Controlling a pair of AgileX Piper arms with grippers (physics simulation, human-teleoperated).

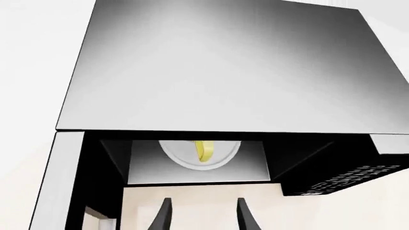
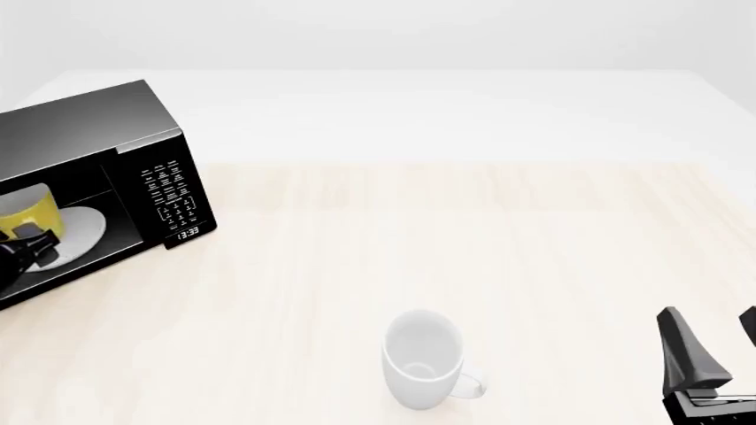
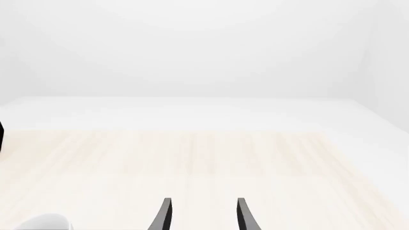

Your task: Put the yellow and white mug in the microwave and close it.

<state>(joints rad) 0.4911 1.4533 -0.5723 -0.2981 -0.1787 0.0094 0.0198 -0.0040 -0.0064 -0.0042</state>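
The left claw point(image 1: 203, 215) hangs spread and empty just outside the big black box-shaped microwave point(image 2: 71, 133), whose door stands open at the desk's left edge. The small yellow and white mug point(image 2: 27, 212) sits inside on the round white turntable plate point(image 2: 77, 232). The right claw point(image 3: 203, 215), also spread, holds nothing near the desk's front right corner, well apart from the plain white mug point(image 2: 422, 359) by the front edge

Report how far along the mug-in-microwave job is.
Done: the yellow and white mug sits on the turntable plate inside the microwave. In hand: nothing is gripped; the left hand is open and empty in front of the cavity, and the right hand is open over the table. Left: the door is open and needs closing. The white mug stays out.
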